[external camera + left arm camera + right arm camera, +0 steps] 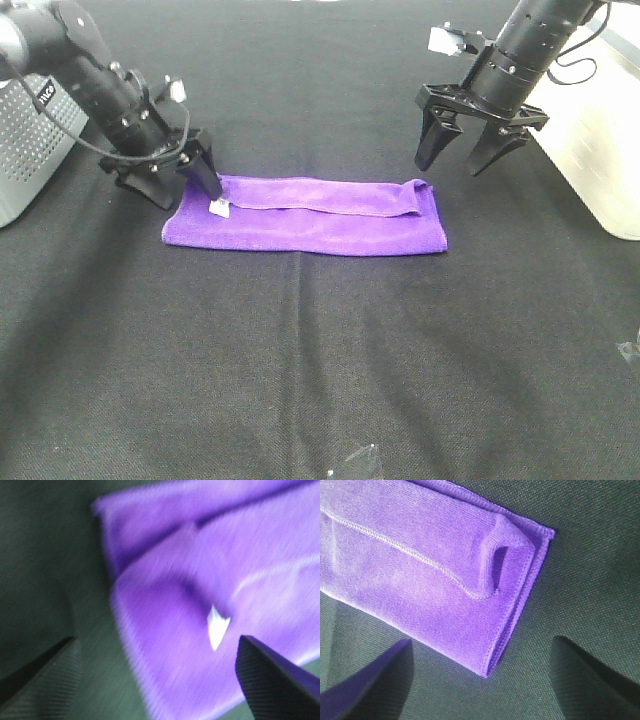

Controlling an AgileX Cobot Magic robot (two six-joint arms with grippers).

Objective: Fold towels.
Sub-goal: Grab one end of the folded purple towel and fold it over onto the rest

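Hanging spread and empty, left gripper [190, 195] and right gripper [452, 166] are hovering at the half-folded towel's [320, 225] ends; fold 2 is probably needing 1 end pinched.

The towel [320, 222] is bright purple with matching hem stitching, its tag [219, 208] white, the table cover [320, 380] plain black.

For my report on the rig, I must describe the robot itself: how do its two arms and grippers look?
The left arm and right arm are glossy black cylinders. The left gripper and right gripper are black, each with two tapered, ribbed fingers. A thin black cable loops beside the right arm. The left arm bears small white lettering, unreadable.
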